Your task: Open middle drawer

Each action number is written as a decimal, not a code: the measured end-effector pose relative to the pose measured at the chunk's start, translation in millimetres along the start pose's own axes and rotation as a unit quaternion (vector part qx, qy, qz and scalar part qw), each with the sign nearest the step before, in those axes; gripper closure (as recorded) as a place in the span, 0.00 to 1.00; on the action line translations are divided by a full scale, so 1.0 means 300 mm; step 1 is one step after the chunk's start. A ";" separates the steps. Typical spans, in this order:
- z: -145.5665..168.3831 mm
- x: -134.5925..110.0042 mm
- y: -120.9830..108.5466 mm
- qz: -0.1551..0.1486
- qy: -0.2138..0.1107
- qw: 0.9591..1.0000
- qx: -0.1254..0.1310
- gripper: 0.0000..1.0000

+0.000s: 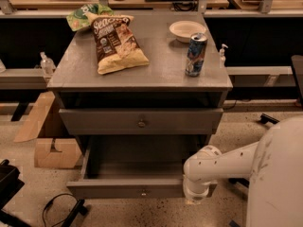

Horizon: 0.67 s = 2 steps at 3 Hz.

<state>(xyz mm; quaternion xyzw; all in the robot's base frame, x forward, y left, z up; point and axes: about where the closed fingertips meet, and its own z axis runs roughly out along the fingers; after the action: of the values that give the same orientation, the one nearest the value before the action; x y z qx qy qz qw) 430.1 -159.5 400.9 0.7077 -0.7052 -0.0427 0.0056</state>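
Observation:
The middle drawer (142,191) is pulled far out of the grey cabinet, and its long plain grey interior (137,167) shows. Its front has a small round knob at the centre. Above it is a shut drawer front (141,122) with its own knob. My white arm reaches in from the lower right. My gripper (198,193) is at the end of the arm, against the front right corner of the open drawer and pointing down.
On the cabinet top (71,74) lie a brown chip bag (116,44), a green bag (83,17), a white bowl (187,30) and a blue can (196,54). Cardboard boxes (52,150) stand on the floor at the left. A black cable and base (57,209) lie at the lower left.

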 end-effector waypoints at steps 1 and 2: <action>0.000 0.000 0.000 0.000 0.000 1.000 0.000 0.34; 0.000 0.000 0.000 0.000 0.000 1.000 0.000 0.11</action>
<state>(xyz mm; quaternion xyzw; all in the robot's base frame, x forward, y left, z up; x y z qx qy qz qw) 430.1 -159.5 401.0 0.7077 -0.7052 -0.0428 0.0057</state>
